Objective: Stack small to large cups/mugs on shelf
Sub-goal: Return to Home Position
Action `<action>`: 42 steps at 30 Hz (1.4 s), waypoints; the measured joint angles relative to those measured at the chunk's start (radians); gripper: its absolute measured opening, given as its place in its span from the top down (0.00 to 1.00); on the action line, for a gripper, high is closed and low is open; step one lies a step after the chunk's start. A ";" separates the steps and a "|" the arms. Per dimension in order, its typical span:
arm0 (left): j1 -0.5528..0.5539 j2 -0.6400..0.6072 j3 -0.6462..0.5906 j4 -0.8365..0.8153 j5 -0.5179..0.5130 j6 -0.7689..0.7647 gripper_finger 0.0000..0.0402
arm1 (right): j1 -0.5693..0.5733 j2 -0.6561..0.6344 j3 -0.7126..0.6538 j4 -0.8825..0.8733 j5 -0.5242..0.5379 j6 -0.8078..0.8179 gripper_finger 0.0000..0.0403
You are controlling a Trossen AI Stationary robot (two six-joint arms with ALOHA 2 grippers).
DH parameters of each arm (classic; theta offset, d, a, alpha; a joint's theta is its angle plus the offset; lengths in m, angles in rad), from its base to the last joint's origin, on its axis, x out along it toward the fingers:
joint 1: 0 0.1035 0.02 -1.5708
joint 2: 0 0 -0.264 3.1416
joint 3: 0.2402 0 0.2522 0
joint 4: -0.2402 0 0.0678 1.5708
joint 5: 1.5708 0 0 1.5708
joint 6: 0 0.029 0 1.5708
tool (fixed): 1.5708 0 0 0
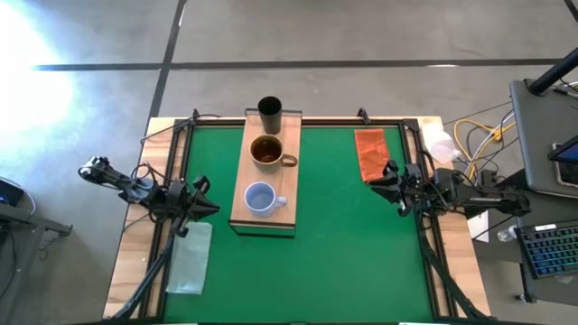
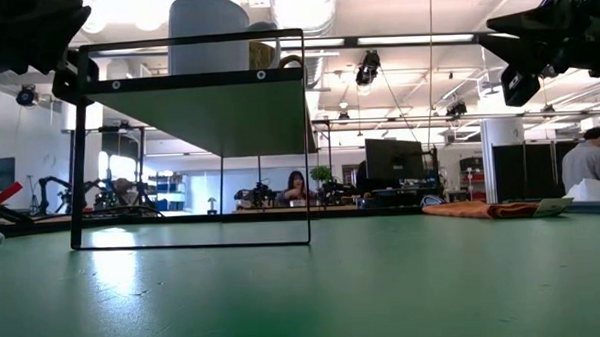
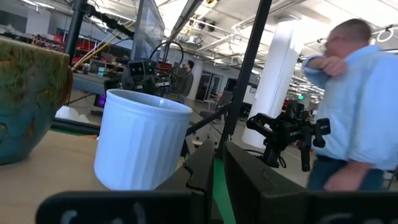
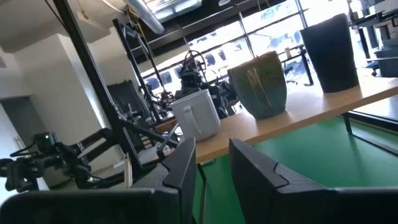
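**Q:** Surface and room?
**A:** A green table (image 1: pixel 348 239) with a pale wooden border, on a grey concrete floor (image 1: pixel 361 36). The level view opens onto a wide workshop where a seated person (image 2: pixel 297 186) shows far behind.

**Q:** The task's things?
**A:** All three stand in a row on the shelf (image 1: pixel 245 171), a light-wood board raised on a thin black frame (image 2: pixel 74 146). The black cup (image 1: pixel 269 113) is at the far end, the brown mug (image 1: pixel 267 151) in the middle and the pale blue-grey mug (image 1: pixel 260 199) at the near end, each apart from the next.

**Q:** What is hidden or cut off?
**A:** From table height the pale blue-grey mug covers much of the brown mug, and the black cup cannot be seen. Both arms are cropped at that view's top corners.

**Q:** The grippers?
**A:** The left gripper (image 3: pixel 219 155) hangs just inside the table's left edge, its fingers parted by a slit and grasping nothing. The right gripper (image 4: pixel 211 149) hangs inside the right edge, its fingers parted wider and likewise empty.

**Q:** Surroundings?
**A:** An orange cloth (image 1: pixel 370 153) lies flat just beside the right gripper. A clear plastic bag (image 1: pixel 190 257) rests on the green just inside the left border. A keyboard (image 1: pixel 553 253) and cables (image 1: pixel 479 135) sit off the table to the right. A person in a pale blue shirt (image 3: pixel 360 112) stands beyond the right arm.
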 joint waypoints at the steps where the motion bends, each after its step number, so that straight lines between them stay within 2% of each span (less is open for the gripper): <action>1: 0.000 0.000 0.000 0.000 0.000 0.000 0.94 | 0.000 0.000 0.000 0.000 0.000 0.000 0.77; 31: 0.000 0.006 -0.001 0.000 0.000 0.000 0.94 | 0.000 0.000 0.001 0.000 0.000 0.000 0.81; 42: 0.000 0.007 -0.001 0.000 0.000 0.000 0.94 | 0.000 0.000 0.001 0.000 0.000 0.000 0.79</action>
